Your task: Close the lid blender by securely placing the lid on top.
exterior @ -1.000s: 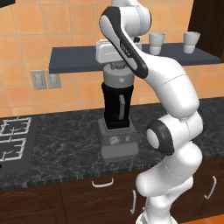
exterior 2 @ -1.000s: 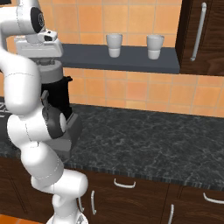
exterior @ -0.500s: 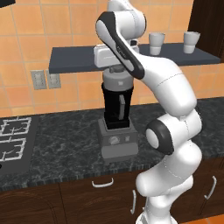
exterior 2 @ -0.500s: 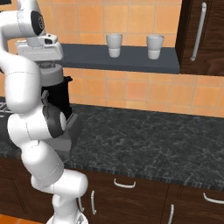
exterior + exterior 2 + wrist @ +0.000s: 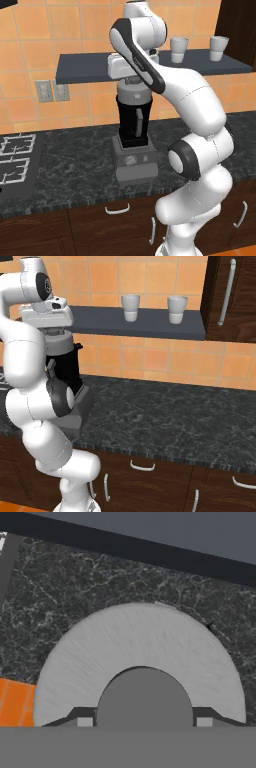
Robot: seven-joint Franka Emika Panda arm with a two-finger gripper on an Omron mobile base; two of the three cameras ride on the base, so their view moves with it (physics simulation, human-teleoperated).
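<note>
The blender (image 5: pixel 134 125) is a tall black jar on a boxy grey base with a round dial, standing on the dark counter under a shelf. The round light-grey lid (image 5: pixel 134 92) sits level at the jar's top, as wide as the rim. My gripper (image 5: pixel 132 81) comes straight down from above and is shut on the lid's darker knob (image 5: pixel 144 694). In the hand view the lid (image 5: pixel 140 647) spreads around the knob, with my fingertips (image 5: pixel 85 720) on either side. From the right base view the lid (image 5: pixel 56 341) caps the jar (image 5: pixel 67 370), partly behind my arm.
A dark shelf (image 5: pixel 85 67) runs just behind the blender, with two white cups (image 5: pixel 179 49) on it to the right. A stove top (image 5: pixel 15 157) lies on the counter's left. A tall dark cabinet (image 5: pixel 232 296) stands at the right.
The hand has come down a little with the lid, which now meets the jar's top. The blender and cups have not moved.
</note>
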